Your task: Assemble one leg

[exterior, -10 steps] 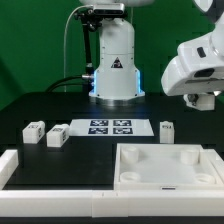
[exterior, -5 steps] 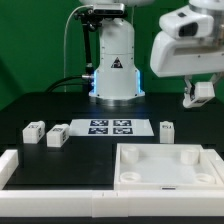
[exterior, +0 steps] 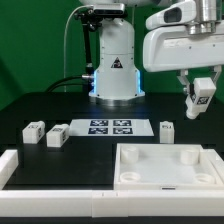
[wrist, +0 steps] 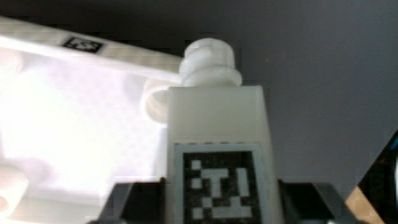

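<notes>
1. Your gripper is clamped on the leg, up in the air by the white tray.
2. Carrying step, I'd say: next, line its peg over a tray corner and lower gently.

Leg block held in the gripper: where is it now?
Exterior view's right, in the air: the small white plastic tagged leg block sits clamped in the gripper, above the large white square tray.
</notes>
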### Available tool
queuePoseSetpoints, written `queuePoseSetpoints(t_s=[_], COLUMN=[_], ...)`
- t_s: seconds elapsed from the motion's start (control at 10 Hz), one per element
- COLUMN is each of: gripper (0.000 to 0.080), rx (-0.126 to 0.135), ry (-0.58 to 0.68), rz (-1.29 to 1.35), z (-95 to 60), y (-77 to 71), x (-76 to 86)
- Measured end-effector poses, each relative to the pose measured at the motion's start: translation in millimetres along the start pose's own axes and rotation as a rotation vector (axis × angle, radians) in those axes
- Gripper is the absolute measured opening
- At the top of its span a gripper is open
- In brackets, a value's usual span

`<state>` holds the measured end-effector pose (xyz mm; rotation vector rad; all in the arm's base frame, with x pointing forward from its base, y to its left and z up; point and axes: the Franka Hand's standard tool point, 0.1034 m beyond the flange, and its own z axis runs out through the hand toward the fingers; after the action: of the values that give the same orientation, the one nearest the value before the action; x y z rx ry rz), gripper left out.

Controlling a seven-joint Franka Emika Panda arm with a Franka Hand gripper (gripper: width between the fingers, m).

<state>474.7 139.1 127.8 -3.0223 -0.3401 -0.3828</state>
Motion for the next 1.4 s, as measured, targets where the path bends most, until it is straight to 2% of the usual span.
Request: queuePoseSetpoints(t_s=[0.1,0.3,0.4,0.5,0.8,0.9,1.0,1.1,1.4], gripper=[0.029,0.029,0.029,0.029,0.029,0.029,0.029,0.029,0.0291], rx=[-0.001,-0.009,-0.012,-0.013,-0.019,-0.027,-0.049,-0.049,-0.028], ry=[0.033,0.033,0.039,0.037,0.082,0.129,0.249,0.26,0.261], rz=[-0.013,-0.051,-0.061,-0.056,-0.06,-0.064,-0.073,-0.07,-0.082], z=[2.2,10.7,18.8,23.2,23.7,21.9,20.2,24.8,29.8], y=[7.6,34.6,52.9,63.0,63.7,65.3,70.2,71.0,53.5], x=[12.1,43.1,55.2,61.7,62.1,66.3,69.6,69.7,91.6])
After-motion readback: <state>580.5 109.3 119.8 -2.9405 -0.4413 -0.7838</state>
